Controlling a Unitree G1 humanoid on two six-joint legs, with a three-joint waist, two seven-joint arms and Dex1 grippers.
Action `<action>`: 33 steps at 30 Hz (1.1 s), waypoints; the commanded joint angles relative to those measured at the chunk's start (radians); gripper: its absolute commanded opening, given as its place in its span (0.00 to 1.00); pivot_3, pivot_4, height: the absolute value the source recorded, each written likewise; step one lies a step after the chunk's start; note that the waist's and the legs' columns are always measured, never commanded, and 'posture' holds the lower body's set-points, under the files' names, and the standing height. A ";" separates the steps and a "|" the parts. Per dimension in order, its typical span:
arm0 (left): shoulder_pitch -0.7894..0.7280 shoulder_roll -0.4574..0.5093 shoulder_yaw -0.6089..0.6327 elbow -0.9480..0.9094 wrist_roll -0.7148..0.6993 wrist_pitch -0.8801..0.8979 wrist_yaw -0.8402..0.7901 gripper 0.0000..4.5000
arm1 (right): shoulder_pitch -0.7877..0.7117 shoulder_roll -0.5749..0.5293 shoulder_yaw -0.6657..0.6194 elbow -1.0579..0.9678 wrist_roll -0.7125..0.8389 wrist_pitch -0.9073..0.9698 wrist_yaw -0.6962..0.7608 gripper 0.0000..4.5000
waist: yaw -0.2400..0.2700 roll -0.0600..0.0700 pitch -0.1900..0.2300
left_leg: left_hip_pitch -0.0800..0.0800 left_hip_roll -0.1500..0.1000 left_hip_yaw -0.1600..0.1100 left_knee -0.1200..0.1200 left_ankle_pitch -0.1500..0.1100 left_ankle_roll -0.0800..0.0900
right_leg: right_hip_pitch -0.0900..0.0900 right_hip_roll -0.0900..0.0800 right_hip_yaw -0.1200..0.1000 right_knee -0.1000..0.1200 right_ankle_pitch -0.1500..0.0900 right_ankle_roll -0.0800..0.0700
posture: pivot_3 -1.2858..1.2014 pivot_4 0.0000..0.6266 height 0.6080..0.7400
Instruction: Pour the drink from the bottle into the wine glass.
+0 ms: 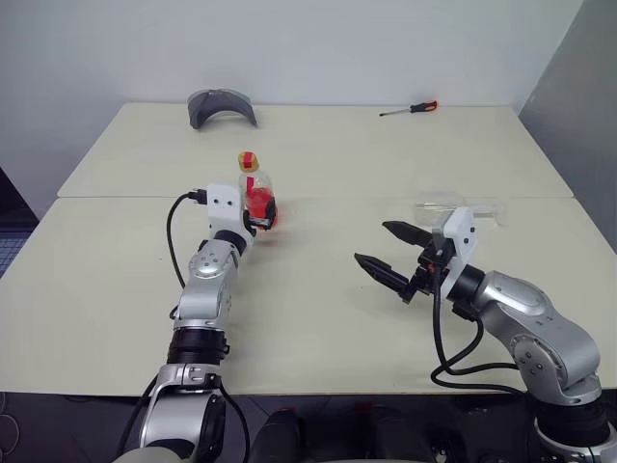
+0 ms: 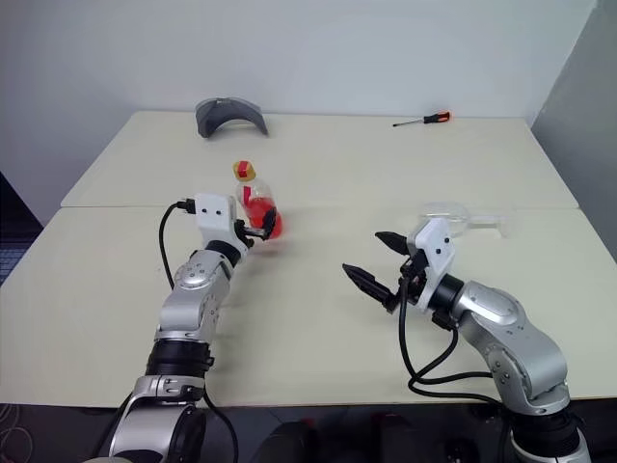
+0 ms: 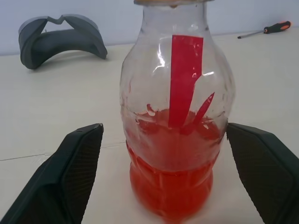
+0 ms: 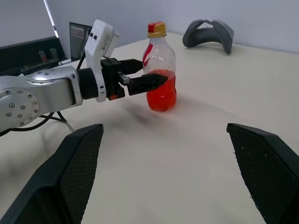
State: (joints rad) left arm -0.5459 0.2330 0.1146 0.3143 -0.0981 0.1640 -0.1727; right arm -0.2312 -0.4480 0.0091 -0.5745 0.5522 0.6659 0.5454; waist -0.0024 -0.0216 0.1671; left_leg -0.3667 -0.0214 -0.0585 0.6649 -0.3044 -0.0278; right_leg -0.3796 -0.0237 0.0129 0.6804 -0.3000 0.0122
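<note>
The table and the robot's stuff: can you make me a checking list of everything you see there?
Surface: two pale tables pushed together, a seam across the middle.
Job's things: bottle upright, capped, red drink in its lower half; wine glass lying on its side behind the right gripper.
Clutter: grey curved piece and screwdriver at the far edge.
Grippers: left gripper open, jaws either side of the bottle with gaps showing, not squeezing; right gripper open, holding nothing.
Cables: black cable looping off the left wrist, another off the right wrist.
Surroundings: plain wall behind, grey panel on the right.
</note>
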 commanded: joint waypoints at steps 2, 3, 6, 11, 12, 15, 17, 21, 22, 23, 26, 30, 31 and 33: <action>-0.052 0.012 0.004 0.048 0.013 -0.064 -0.002 1.00 | -0.020 0.000 -0.002 -0.043 0.019 -0.006 -0.003 1.00 | 0.000 0.000 0.000 | 0.000 0.000 0.000 0.000 0.000 0.000 | 0.000 0.000 0.000 0.000 0.000 0.000 | 0.52 0.24 1.00; -0.062 0.012 0.003 0.073 0.017 -0.079 0.000 1.00 | -0.021 0.000 -0.002 -0.044 0.020 -0.005 -0.005 1.00 | 0.000 0.000 0.000 | 0.000 0.000 0.000 0.000 0.000 0.000 | 0.000 0.000 0.000 0.000 0.000 0.000 | 0.52 0.24 1.00; -0.083 0.006 -0.001 0.137 0.026 -0.119 0.006 1.00 | -0.022 -0.001 0.000 -0.047 0.020 -0.004 -0.007 1.00 | 0.000 0.000 0.000 | 0.000 0.000 0.000 0.000 0.000 0.000 | 0.000 0.000 0.000 0.000 0.000 0.000 | 0.52 0.24 1.00; -0.120 -0.003 -0.001 0.223 0.034 -0.169 0.012 1.00 | -0.021 -0.002 -0.001 -0.052 0.020 0.000 -0.011 1.00 | 0.000 0.000 0.000 | 0.000 0.000 0.000 0.000 0.000 0.000 | 0.000 0.000 0.000 0.000 0.000 0.000 | 0.52 0.24 1.00; -0.124 -0.003 0.000 0.235 0.034 -0.177 0.012 1.00 | -0.020 -0.001 -0.002 -0.053 0.021 0.001 -0.013 1.00 | 0.000 -0.001 0.000 | 0.000 0.000 0.000 0.000 0.000 0.000 | 0.000 0.000 0.000 0.000 0.000 0.000 | 0.52 0.24 1.00; -0.142 0.000 0.003 0.275 0.034 -0.199 0.012 1.00 | -0.020 0.000 -0.001 -0.057 0.022 0.004 -0.016 1.00 | 0.000 -0.001 0.000 | 0.000 0.000 0.000 0.000 0.000 0.000 | 0.000 0.000 0.000 0.000 0.000 0.000 | 0.52 0.24 1.00; -0.161 0.004 0.005 0.320 0.036 -0.220 0.011 1.00 | -0.020 0.000 0.000 -0.057 0.021 0.005 -0.019 1.00 | 0.000 -0.001 0.000 | 0.000 0.000 0.000 0.000 0.000 0.000 | 0.000 0.000 0.000 0.000 0.000 0.000 | 0.52 0.24 1.00; -0.192 0.008 0.005 0.389 0.039 -0.257 0.009 1.00 | -0.019 0.001 0.003 -0.056 0.018 0.003 -0.026 1.00 | 0.000 -0.001 0.000 | 0.000 0.000 0.000 0.000 0.000 0.000 | -0.001 0.000 0.000 0.000 0.000 0.000 | 0.52 0.24 1.00; -0.196 0.009 0.004 0.399 0.039 -0.265 0.007 1.00 | -0.019 0.002 0.004 -0.057 0.019 0.004 -0.028 1.00 | 0.000 -0.001 0.000 | 0.000 0.000 0.000 0.000 0.000 0.000 | -0.001 0.000 0.000 0.000 0.000 0.000 | 0.52 0.24 1.00; -0.202 0.011 0.005 0.411 0.039 -0.272 0.006 1.00 | -0.019 0.002 0.004 -0.058 0.019 0.004 -0.030 1.00 | 0.000 -0.001 0.000 | 0.000 0.000 0.000 0.000 0.000 0.000 | -0.001 0.000 0.000 0.000 0.000 0.000 | 0.52 0.24 1.00; -0.214 0.016 0.007 0.435 0.035 -0.288 -0.003 1.00 | -0.018 0.002 0.004 -0.060 0.019 0.004 -0.033 1.00 | 0.000 -0.001 0.000 | -0.001 0.000 0.000 0.000 0.000 0.000 | -0.001 0.000 0.000 0.000 0.000 0.000 | 0.52 0.24 1.00; -0.226 0.020 0.010 0.457 0.027 -0.302 -0.021 1.00 | -0.021 0.004 0.004 -0.058 0.019 0.005 -0.037 1.00 | 0.000 -0.001 0.001 | -0.001 0.000 0.000 0.000 0.000 0.000 | -0.002 0.000 0.000 0.000 0.000 0.000 | 0.52 0.24 1.00; -0.228 0.020 0.011 0.461 0.024 -0.306 -0.027 1.00 | -0.022 0.004 0.003 -0.058 0.019 0.006 -0.038 1.00 | 0.000 -0.001 0.001 | -0.001 0.000 0.000 0.000 0.000 0.000 | -0.002 0.000 0.000 0.000 0.000 0.000 | 0.52 0.24 1.00; -0.236 0.021 0.015 0.471 0.019 -0.313 -0.035 0.91 | -0.020 0.004 0.002 -0.059 0.020 0.005 -0.039 1.00 | 0.000 -0.001 0.001 | -0.001 0.000 0.000 0.000 0.000 0.000 | -0.002 0.000 0.000 0.000 0.000 0.000 | 0.52 0.24 1.00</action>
State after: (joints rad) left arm -0.7518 0.2424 0.1184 0.7920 -0.0708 -0.1214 -0.1980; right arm -0.2365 -0.4479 0.0216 -0.5870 0.5539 0.6759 0.5126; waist -0.0029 -0.0225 0.1676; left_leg -0.3679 -0.0216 -0.0583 0.6649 -0.3043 -0.0280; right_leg -0.3812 -0.0238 0.0131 0.6806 -0.3000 0.0123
